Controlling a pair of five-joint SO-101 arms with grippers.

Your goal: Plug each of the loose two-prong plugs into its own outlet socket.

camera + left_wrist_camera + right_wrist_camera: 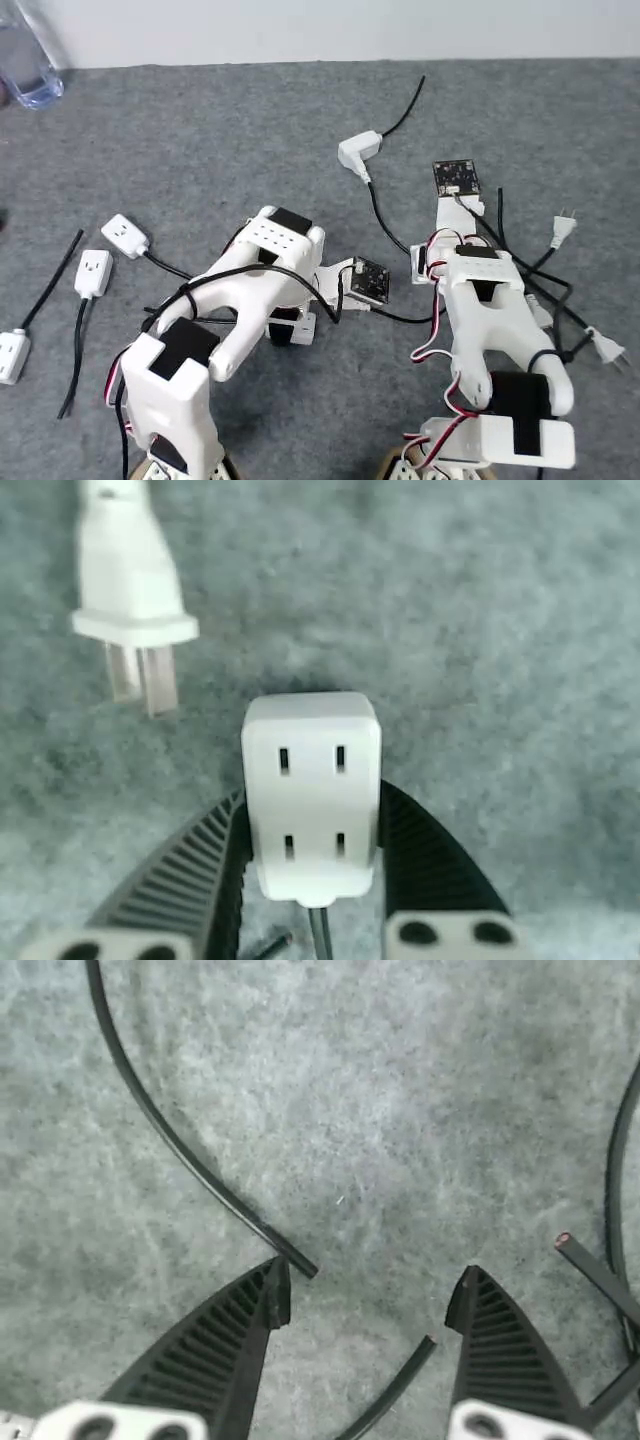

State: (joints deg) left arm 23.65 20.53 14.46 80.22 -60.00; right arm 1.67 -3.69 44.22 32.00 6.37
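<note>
**Left pincer (310,795) clamped on an outlet block, right pincer (375,1270) gaping over loose cords**

From the left wrist, the left pincer's black ribbed fingers (215,850) press on both sides of a white outlet socket block (312,750). The block has two pairs of slots on its face, and a dark cord leaves its rear end between the fingers. Beyond the block, near it but apart, a white two-prong plug (130,590) lies on the grey felt-covered bench (500,630). Its prongs point back toward the pincer, off to one side of the block's slots.

From the right wrist, the right pincer stands wide apart with nothing in it. A long black cord (170,1140) ends just beside one fingertip. A short cord end (400,1375) lies on the bench between the fingers, and a red-tipped cord end (590,1265) lies outside the other finger.

From above, three more white sockets lie toward the left of the bench, each on a black cord. The far socket (125,235) and the middle socket (93,272) sit just beside each other, and the edge socket (12,355) is well apart from them. Beside the right arm (490,310), two small white plugs rest among tangled black cords: the upper plug (563,228) and the lower plug (610,350). A white angled connector (358,152) lies beyond both arms with black cords running off it. A clear bottle (25,60) stands at the far left corner.
</note>
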